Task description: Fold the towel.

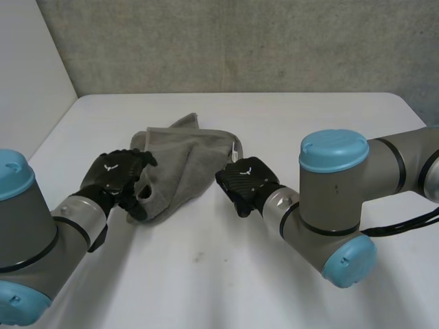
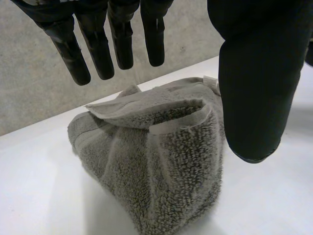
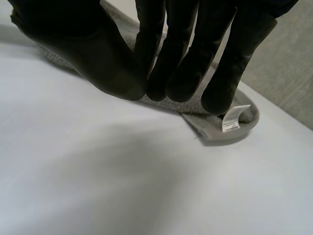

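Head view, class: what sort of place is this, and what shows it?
Probably a robotics test bench: a left arm and a right arm at a white table, a grey towel, a concrete wall.

Towel (image 1: 180, 164) lies bunched mid-worktop (image 1: 206, 274), left hand (image 1: 116, 177) at its left edge, right hand (image 1: 247, 184) just beside its right.

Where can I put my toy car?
Two bare patches of the white table: the near strip between the left arm and right arm, and the far stretch between the crumpled grey towel and the wall. Crowded in the middle, where the black left hand and black right hand flank the towel.
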Controlling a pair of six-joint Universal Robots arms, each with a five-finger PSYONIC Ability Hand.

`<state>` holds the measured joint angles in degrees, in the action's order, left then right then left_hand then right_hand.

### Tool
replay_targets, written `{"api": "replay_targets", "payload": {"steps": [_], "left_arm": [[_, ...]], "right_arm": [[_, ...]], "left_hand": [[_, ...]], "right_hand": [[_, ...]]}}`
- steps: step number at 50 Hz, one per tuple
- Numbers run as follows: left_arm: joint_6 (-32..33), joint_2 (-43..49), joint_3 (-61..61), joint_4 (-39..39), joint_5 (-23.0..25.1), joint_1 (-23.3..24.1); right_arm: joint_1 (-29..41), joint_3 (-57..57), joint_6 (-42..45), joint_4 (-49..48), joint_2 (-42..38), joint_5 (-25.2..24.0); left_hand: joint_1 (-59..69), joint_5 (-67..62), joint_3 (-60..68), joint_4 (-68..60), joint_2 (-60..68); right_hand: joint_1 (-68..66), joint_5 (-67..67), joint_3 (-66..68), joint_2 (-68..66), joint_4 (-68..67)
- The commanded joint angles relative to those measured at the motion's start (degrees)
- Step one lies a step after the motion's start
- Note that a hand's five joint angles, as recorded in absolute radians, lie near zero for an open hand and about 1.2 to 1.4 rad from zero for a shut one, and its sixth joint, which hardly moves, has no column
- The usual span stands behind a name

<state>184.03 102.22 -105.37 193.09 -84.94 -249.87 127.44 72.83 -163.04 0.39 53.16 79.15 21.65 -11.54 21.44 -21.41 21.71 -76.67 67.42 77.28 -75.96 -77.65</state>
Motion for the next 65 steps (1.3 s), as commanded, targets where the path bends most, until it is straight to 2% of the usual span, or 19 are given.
{"api": "replay_targets", "payload": {"steps": [1,12,14,17,19,23,25,27,34,35,36,38,39,41,47,49,52,57,65], "left_arm": [[0.19,2.01,0.52,0.01,0.04,-1.23],[0.19,6.67,1.66,-0.08,0.04,-1.15],[0.19,7.02,1.83,-0.08,0.13,-1.15],[0.19,6.76,1.92,-0.08,0.3,-1.15],[0.19,5.8,1.83,-0.34,0.48,0.08],[0.1,4.04,1.66,-1.4,1.01,2.37],[0.27,1.67,1.4,-3.32,1.01,6.48],[0.27,0.88,0.96,-4.55,1.01,8.33],[3.53,-2.2,-2.56,-10.36,0.92,14.32],[4.83,-3.51,-3.87,-10.88,0.92,15.37],[4.85,-3.52,-3.88,-10.89,0.92,15.38],[7.47,-6.06,-6.5,-11.15,0.92,16.6],[7.48,-6.07,-6.51,-11.15,0.92,16.61],[9.06,-8.61,-8.53,-11.24,0.74,16.7],[9.68,-11.52,-10.65,-11.5,0.66,16.52],[9.77,-12.92,-11.87,-11.68,0.66,16.26],[9.77,-13.54,-12.49,-11.77,0.66,16.26],[9.68,-15.47,-14.33,-12.29,0.66,16.08],[9.77,-15.83,-16.18,-12.73,0.66,16.08]], "right_arm": [[-0.08,-0.76,0.0,0.05,0.45,0.39],[-0.17,-0.41,0.0,0.23,0.54,0.57],[-0.17,-0.06,0.0,0.23,0.72,0.66],[-0.17,0.12,0.0,0.23,0.72,0.66],[-0.26,0.38,0.0,0.23,1.24,0.83],[-0.52,0.21,-0.26,0.14,2.21,1.54],[-2.09,-0.32,-0.44,0.23,2.91,2.5],[-3.15,-0.58,-0.7,0.32,3.26,2.76],[-4.48,-2.08,-0.26,1.2,4.23,1.36],[-4.57,-3.03,0.0,2.41,4.23,-0.03],[-4.57,-3.04,0.0,2.43,4.23,-0.05],[-4.57,-5.75,0.18,5.23,3.62,-4.59],[-4.57,-5.77,0.18,5.24,3.62,-4.62],[-4.39,-9.53,1.14,7.6,2.48,-9.6],[-3.95,-15.96,5.19,10.25,-0.34,-15.43],[-3.69,-20.77,8.42,13.05,-3.48,-17.7],[-3.16,-23.17,10.2,14.64,-5.35,-18.15],[1.84,-33.52,17.74,20.26,-13.06,-18.15],[4.66,-43.28,21.79,24.66,-22.03,-17.8]], "left_hand": [[10.6,-10.71,10.81,-10.84,10.54],[30.11,-30.22,30.32,-30.36,30.05],[40.48,-40.59,40.69,-40.73,40.42],[47.27,-47.38,47.48,-47.51,47.21],[58.31,-58.42,58.52,-58.56,58.26],[58.35,-58.46,58.56,-58.59,58.29],[58.35,-58.46,58.56,-58.59,58.29],[58.35,-58.46,58.56,-58.59,58.29],[58.35,-58.46,58.56,-58.59,58.29],[58.35,-58.46,58.56,-58.59,58.29],[58.35,-58.46,58.56,-58.59,58.29],[58.35,-58.46,58.56,-58.59,58.29],[58.35,-58.46,58.56,-58.59,58.29],[58.35,-58.46,58.56,-58.59,58.29],[58.35,-58.46,58.56,-58.59,58.29],[58.35,-58.46,58.56,-58.59,58.29],[58.35,-58.46,58.56,-58.59,58.29],[58.35,-58.46,58.56,-58.59,58.29],[58.35,-58.46,58.56,-58.59,58.29]], "right_hand": [[-3.33,2.58,2.72,-4.04,-2.35],[-3.33,2.58,2.72,-4.04,-2.35],[-3.33,2.58,2.72,-4.04,-2.35],[-3.33,2.58,2.72,-4.04,-2.35],[-3.33,2.58,2.72,-4.04,-2.35],[-3.33,2.58,2.72,-4.04,-2.35],[-3.33,2.58,2.72,-4.04,-2.35],[-3.33,2.58,2.72,-4.04,-2.35],[-1.71,0.96,1.1,-2.41,-0.73],[8.28,-9.03,-8.89,7.58,9.26],[8.38,-9.13,-8.99,7.68,9.36],[29.47,-30.22,-30.08,28.76,30.45],[29.58,-30.33,-30.19,28.87,30.56],[48.01,-48.76,-48.62,47.3,48.99],[53.13,-53.88,-53.74,52.42,54.11],[53.13,-53.88,-53.74,52.42,54.11],[53.13,-53.88,-53.74,52.42,54.11],[53.13,-53.88,-53.74,52.42,54.11],[51.79,-52.53,-52.39,51.08,52.77]]}}
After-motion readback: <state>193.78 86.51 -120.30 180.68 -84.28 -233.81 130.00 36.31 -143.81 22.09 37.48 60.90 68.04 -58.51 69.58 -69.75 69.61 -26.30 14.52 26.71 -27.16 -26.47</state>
